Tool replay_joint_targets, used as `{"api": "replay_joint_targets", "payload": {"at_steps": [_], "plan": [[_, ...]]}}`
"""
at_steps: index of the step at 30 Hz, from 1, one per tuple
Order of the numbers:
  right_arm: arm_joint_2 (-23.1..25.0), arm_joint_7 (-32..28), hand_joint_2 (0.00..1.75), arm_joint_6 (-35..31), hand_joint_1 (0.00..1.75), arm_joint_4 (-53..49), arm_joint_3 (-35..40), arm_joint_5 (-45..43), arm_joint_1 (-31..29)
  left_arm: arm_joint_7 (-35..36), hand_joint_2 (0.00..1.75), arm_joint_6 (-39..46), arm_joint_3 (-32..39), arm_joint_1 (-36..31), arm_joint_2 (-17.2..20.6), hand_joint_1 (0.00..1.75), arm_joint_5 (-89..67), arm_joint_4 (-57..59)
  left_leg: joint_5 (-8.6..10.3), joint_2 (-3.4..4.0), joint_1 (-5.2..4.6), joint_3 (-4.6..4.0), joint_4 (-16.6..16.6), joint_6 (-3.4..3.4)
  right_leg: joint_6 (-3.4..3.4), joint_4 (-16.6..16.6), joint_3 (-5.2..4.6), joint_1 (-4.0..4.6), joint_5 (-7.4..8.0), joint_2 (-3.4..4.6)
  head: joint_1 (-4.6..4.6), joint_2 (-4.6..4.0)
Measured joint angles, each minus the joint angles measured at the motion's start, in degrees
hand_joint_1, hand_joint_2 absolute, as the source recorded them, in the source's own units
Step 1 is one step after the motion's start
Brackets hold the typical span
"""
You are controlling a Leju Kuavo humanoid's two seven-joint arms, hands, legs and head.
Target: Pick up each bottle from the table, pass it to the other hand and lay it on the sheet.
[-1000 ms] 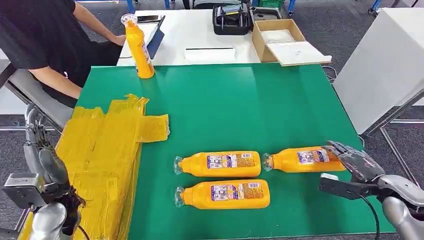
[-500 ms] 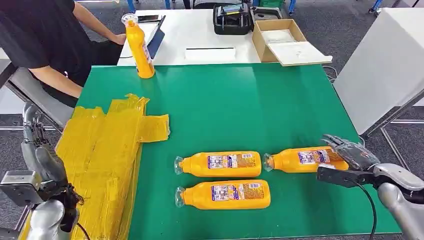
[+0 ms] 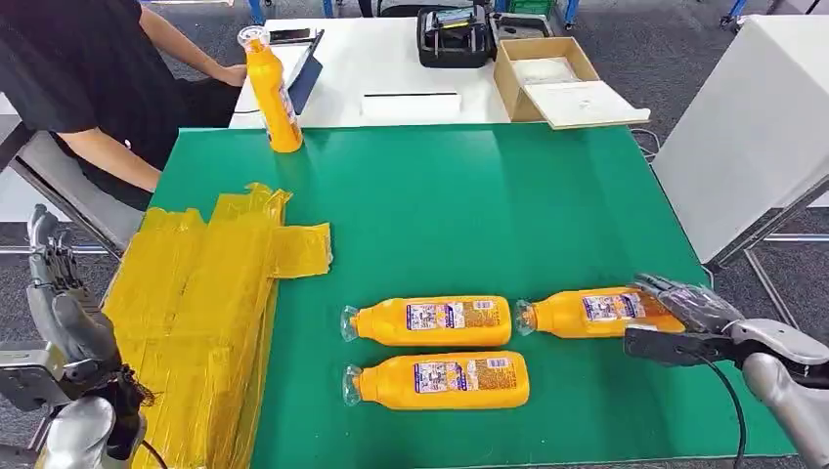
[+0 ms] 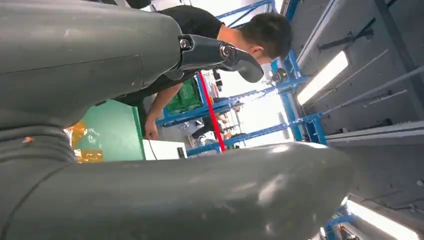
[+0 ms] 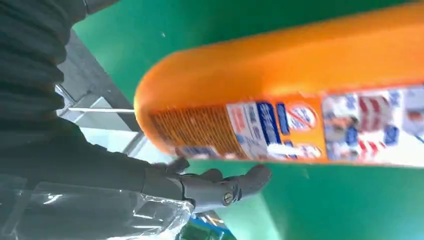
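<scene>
Standing at the first step — the pick-up — with nothing yet lifted, judging from how things lie.

Spreading across the middle, the green table (image 3: 469,195); lying along its left side, the crumpled yellow sheet (image 3: 210,303), carrying no bottle. Resting on their sides on the green near the front edge, three orange bottles: the rightmost bottle (image 3: 591,312) with its cap pointing left, the middle bottle (image 3: 427,320) just beside it, and the front bottle (image 3: 437,379) just below that one. Standing upright at the far left corner, a fourth bottle (image 3: 270,90) (near a seated person's arm, so perhaps not yet in play).

Reaching in from the right, the right hand (image 3: 689,318) — fingers (image 3: 675,293) spread over the base end of the rightmost bottle, thumb low at the near side, not closed round it; in the right wrist view the bottle's base is sitting close against the palm with one finger (image 5: 235,185) extended beneath. Contact hard to tell; no firm grasp visible.

Waiting low at the left beside the sheet, the left hand (image 3: 59,303), fingers raised and apart, holding nothing.

Calling next, most likely, for closing round the bottle's body, lifting it clear, and carrying it toward the left hand for the hand-over.
</scene>
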Motion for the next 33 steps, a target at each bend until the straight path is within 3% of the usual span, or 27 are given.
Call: {"api": "replay_joint_targets", "payload": {"at_steps": [13,14,15,33], "plan": [[-2.0,1.7,1.75,0.5,0.0,0.0,1.2,-0.8,5.0,-0.4,0.0,0.3,-0.2,-0.3,0.6,0.0,0.6,0.8,-0.01,-0.04,-0.01,0.05,0.0,0.01,0.0,0.0,0.02,0.01,0.0,-0.02,0.02,0.0],[-2.0,2.0,1.75,0.6,1.5,0.0,1.3,-0.4,5.1,-0.4,0.0,0.4,-0.2,-0.3,0.6,0.0,0.7,0.8,-0.01,-0.03,-0.01,0.05,0.0,0.01,0.0,0.0,0.02,0.01,0.0,-0.02,0.0,0.0],[-2.0,2.1,1.75,0.7,1.69,0.0,1.4,0.2,5.1,-0.4,0.0,0.7,-0.2,-0.3,0.6,0.0,0.8,0.8,-0.01,-0.04,-0.01,0.05,0.0,0.01,0.0,0.0,0.02,0.01,0.0,-0.02,0.0,0.0],[-0.5,5.0,1.75,-0.4,1.75,-1.0,-1.2,2.6,9.1,0.1,0.0,1.2,-0.3,-0.1,0.6,0.0,0.5,0.8,-0.03,-0.05,-0.01,0.42,0.0,0.01,0.01,0.0,0.35,0.03,-0.02,-0.03,0.0,0.0]]}}
